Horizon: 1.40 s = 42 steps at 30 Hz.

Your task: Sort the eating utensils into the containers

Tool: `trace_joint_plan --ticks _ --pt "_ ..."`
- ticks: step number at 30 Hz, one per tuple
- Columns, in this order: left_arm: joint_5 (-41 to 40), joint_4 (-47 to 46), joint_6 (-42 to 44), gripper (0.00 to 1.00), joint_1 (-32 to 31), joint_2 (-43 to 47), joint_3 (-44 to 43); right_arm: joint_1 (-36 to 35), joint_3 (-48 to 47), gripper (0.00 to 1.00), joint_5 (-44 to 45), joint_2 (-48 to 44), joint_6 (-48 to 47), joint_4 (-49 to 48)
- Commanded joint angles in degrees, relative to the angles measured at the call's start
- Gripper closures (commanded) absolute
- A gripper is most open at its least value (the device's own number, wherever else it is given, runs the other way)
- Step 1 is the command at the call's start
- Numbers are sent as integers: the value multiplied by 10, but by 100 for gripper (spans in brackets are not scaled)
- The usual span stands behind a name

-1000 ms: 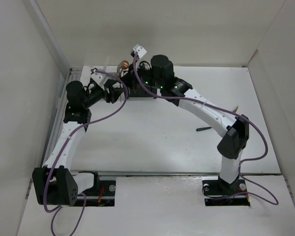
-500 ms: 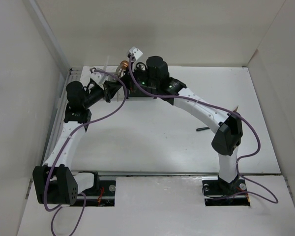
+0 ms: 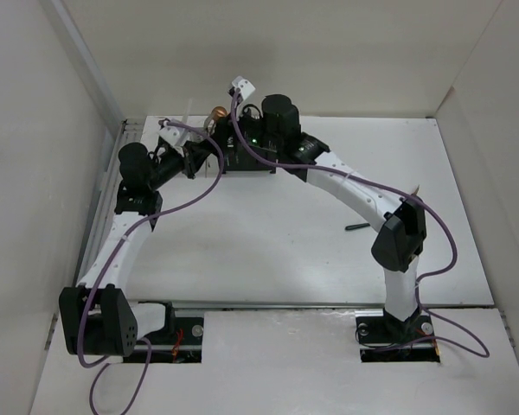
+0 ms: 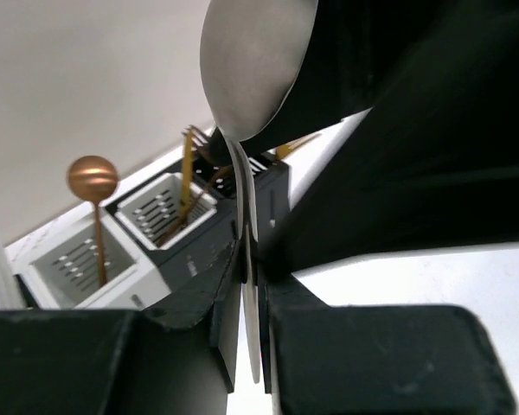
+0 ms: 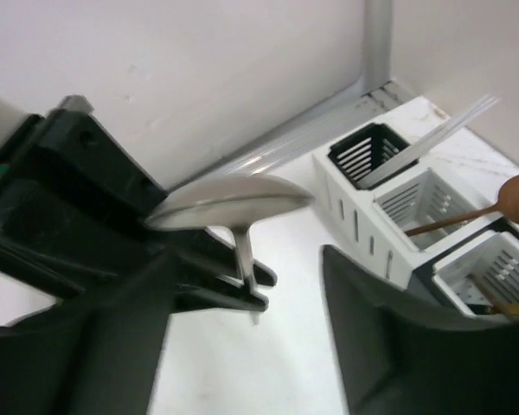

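Spoon (image 4: 253, 69) handle is pinched edge-on between the fingers of your left tool (image 4: 246, 285), which are closed hard on its flat faces. The silver bowl sticks out past the fingertips. That hold on the thin handle leaves the bowl clear, and I judge it gives you a straight line for lowering it.

Your right tool (image 5: 242, 285) has its fingers spread apart, one on each side of the spoon. They touch it nowhere that the wrist view shows, so the left tool alone carries it. This reads to me as a hand-over.

Just beyond, at the back of the table (image 3: 268, 251), stands the row of caddies (image 5: 355, 220). Sticks (image 5: 432, 138) lean in the black end one, a copper spoon (image 4: 92, 177) stands bowl-up in the white one beside it, and knives (image 4: 188, 169) stand in the next. Each kind has its own caddy, so yours probably belongs with the copper spoon.
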<state>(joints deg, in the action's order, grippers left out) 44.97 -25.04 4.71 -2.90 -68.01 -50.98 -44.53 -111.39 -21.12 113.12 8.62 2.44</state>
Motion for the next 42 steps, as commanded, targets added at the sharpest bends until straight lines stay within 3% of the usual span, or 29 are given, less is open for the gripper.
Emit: trace_joint_plan --ticks 1,3,5,9,16,21,28,34,36,38,39,40,42 --pt "-51 -86 2 100 -1 -2 -3 12 -8 23 -40 -14 8 -23" --pt "-93 -119 13 100 -1 -15 -3 23 6 16 -19 -32 8 -23" --pt "-110 -146 14 100 -1 -26 -3 39 14 1 -19 -39 8 -23" --pt "-135 -262 46 100 -6 -75 3 67 14 0 -19 -39 13 -23" --pt "-153 -375 98 100 -17 -187 -38 140 90 0 0 -86 13 -23" --pt "-175 -399 82 100 -17 -284 -117 215 167 0 47 -131 13 -23" --pt "-190 -411 64 100 -17 -399 -221 266 231 0 93 -156 13 -23" --pt "-190 -384 29 100 2 -423 -200 290 272 0 144 -184 31 34" --pt "-183 -375 29 100 2 -423 -174 311 285 0 197 -194 57 83" --pt "-176 -362 29 94 7 -423 -157 323 293 0 259 -211 116 131" --pt "-176 -355 29 85 7 -423 -149 341 309 0 315 -224 160 176" --pt "-176 -355 29 85 7 -423 -143 352 318 0 338 -230 161 197" --pt "-182 -355 35 60 7 -417 -135 390 343 6 375 -242 214 229"
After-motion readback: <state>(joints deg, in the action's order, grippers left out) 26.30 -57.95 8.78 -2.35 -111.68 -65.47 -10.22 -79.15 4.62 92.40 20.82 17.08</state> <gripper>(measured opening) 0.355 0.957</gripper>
